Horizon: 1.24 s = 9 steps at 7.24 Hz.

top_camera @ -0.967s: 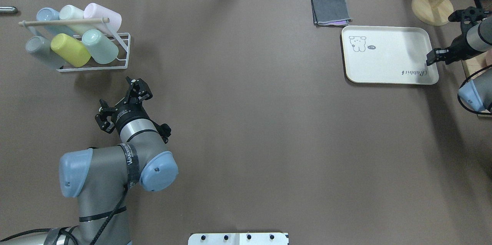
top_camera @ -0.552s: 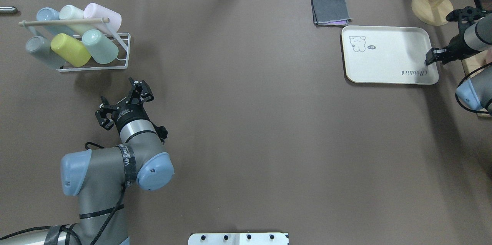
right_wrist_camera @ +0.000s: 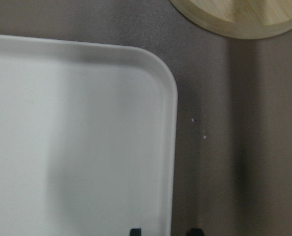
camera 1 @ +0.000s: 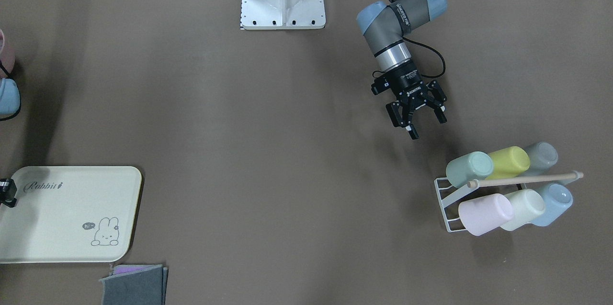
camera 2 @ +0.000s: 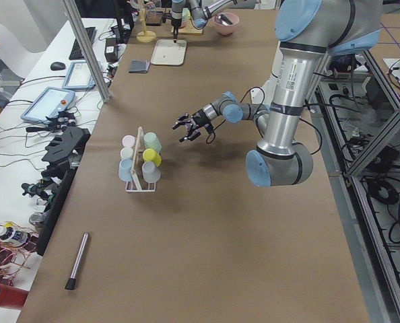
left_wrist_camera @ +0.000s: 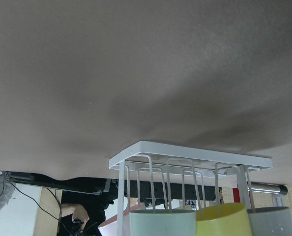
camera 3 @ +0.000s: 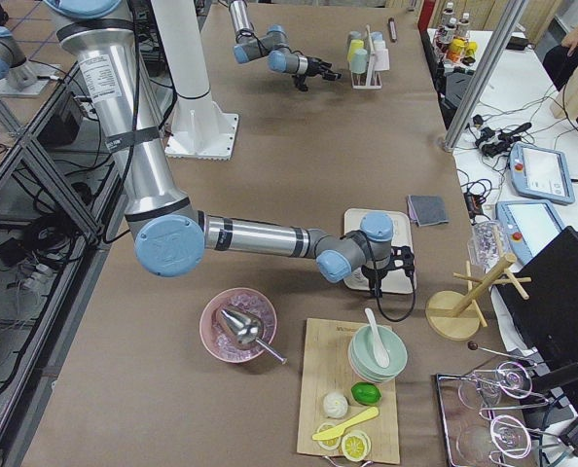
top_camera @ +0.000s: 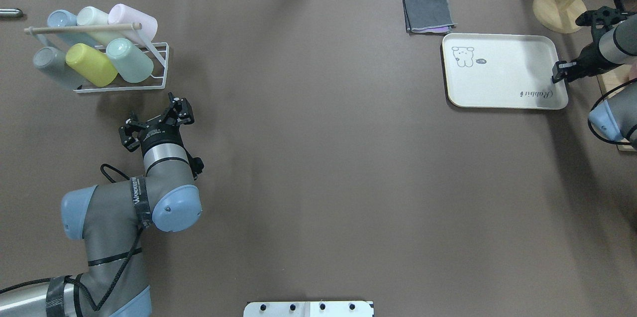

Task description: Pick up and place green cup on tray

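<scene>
My left gripper [top_camera: 157, 120], jaws spread wide, hovers near the white wire rack [top_camera: 160, 65] where the pale mint-green plastic cup [top_camera: 129, 60] sits upside down. My right gripper [top_camera: 556, 73], jaws apart, sits over the rim of the flat cream rectangular tray [top_camera: 502, 78], far across the brown table [top_camera: 318, 167]

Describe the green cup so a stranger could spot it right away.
On the robot's left, a white wire rack holds six cups upside down. In the row nearer the robot, the green cup is the pale mint one at the end toward mid-table, beside the yellow-green cup.
</scene>
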Each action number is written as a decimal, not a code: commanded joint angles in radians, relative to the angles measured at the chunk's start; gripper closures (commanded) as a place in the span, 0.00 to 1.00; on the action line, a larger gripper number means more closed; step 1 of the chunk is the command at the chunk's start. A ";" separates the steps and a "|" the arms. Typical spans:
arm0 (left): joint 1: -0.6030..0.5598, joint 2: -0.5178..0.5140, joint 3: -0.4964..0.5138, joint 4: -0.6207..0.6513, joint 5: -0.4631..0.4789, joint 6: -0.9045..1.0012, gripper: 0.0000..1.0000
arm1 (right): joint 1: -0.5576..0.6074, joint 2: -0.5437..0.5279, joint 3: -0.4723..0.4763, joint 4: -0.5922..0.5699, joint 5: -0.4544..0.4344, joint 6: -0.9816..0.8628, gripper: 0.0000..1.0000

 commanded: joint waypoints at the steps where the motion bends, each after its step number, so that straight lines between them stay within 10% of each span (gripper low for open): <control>1: -0.023 0.011 -0.002 -0.020 0.000 0.027 0.05 | 0.000 0.001 -0.001 0.000 0.000 0.000 0.66; 6: -0.086 0.045 0.119 -0.321 0.000 0.187 0.05 | 0.003 0.001 0.004 0.001 0.009 0.000 0.98; 9: -0.105 0.041 0.147 -0.436 -0.001 0.278 0.05 | 0.035 0.004 0.048 0.000 0.069 0.000 1.00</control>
